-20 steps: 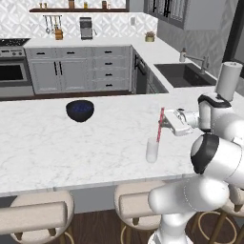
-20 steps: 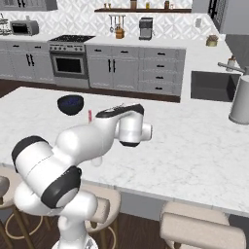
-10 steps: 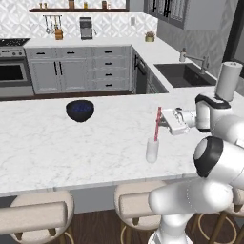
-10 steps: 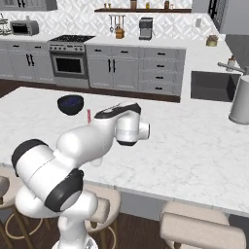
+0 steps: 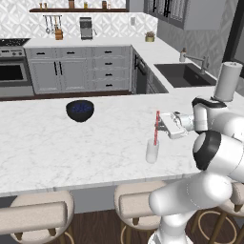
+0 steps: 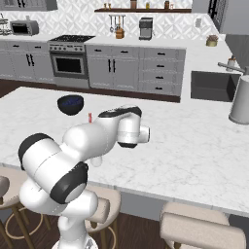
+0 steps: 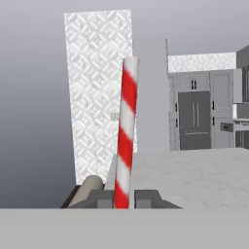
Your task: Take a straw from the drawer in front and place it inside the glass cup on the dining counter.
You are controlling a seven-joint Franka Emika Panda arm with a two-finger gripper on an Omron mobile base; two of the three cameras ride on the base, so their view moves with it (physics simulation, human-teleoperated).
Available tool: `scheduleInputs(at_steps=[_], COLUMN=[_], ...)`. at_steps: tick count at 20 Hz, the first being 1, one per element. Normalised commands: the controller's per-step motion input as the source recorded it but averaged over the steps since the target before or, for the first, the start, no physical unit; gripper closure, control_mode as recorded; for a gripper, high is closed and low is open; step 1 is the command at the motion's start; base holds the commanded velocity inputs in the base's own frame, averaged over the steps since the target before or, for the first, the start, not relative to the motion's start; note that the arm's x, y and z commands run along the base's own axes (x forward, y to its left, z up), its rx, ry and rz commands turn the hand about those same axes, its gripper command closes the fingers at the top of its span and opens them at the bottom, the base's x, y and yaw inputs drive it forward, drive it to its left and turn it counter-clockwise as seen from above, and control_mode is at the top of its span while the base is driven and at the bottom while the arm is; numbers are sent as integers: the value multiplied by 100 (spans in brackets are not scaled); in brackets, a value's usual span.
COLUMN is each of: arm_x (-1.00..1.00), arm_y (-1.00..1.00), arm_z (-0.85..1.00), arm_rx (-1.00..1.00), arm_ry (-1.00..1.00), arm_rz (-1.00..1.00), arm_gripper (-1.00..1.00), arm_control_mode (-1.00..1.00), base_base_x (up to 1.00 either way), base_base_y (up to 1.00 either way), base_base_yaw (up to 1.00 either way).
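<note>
Thin red-and-white striped straw [image 5: 156, 127]: straight, slender tube, spiral banding plain in the hand view [image 7: 125, 136]. Stands near upright, its lower end at the mouth of the cup; whether the tip has entered cannot be told. Clamped near the middle of its length between the jaws of the two-finger gripper [image 5: 164, 126], which are shut tight on it.

Small translucent whitish cylindrical glass cup [image 5: 152, 151]: plain, smooth-walled, upright on the counter directly below the straw, near the stool-side edge.

Change since a second ago: the gripper and straw have shifted slightly outward from the arm's body, bringing the straw more squarely over the cup; the cup and bowl have not moved.

Long white marble-look dining counter [image 5: 57, 143]: flat slab, faint grey veining.

Dark blue round bowl [image 5: 79, 109]: glossy, well apart from the cup, towards the far edge.

Round beige padded stools [image 5: 43, 217]: ranged beneath the near edge.
</note>
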Motion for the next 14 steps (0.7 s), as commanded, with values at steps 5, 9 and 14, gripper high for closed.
scheduleInputs(at_steps=[5, 9, 14], arm_x=[0, 4, 23], arm_y=[0, 0, 0], arm_z=[-32, -19, 6], arm_rx=[0, 0, 0], arm_ry=[0, 0, -7], arm_rz=[2, 2, 2], arm_gripper=[100, 100, 100], arm_control_mode=[-100, -100, -100], base_base_x=[0, 0, 0], base_base_y=[0, 0, 0], base_base_yaw=[0, 0, 0])
